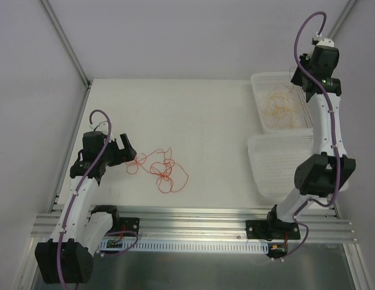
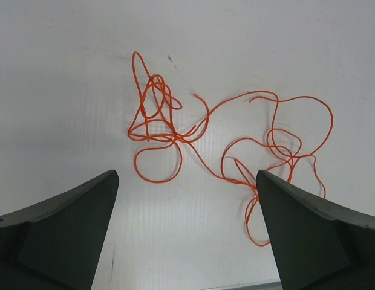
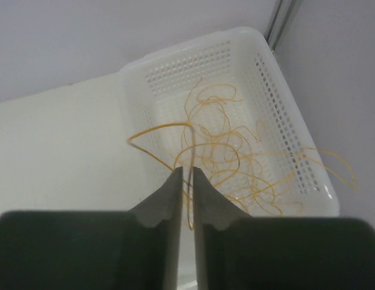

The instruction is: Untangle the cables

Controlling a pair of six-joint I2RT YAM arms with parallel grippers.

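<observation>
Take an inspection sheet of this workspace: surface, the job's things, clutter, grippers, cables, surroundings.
Surface: white table.
Job's things: red-orange cables lie tangled on the table in front of the left gripper; yellow-orange cables are heaped in the far white basket, with some strands over its rim.
Clutter: second white basket, nearer; nothing seen in its visible part.
Grippers: left gripper open, holding nothing; right gripper nearly shut above the far basket, a yellow strand in the gap, grip unclear.
Cables: purple arm cables run along both arms.
Surroundings: pale walls; aluminium rail at the near edge.
</observation>
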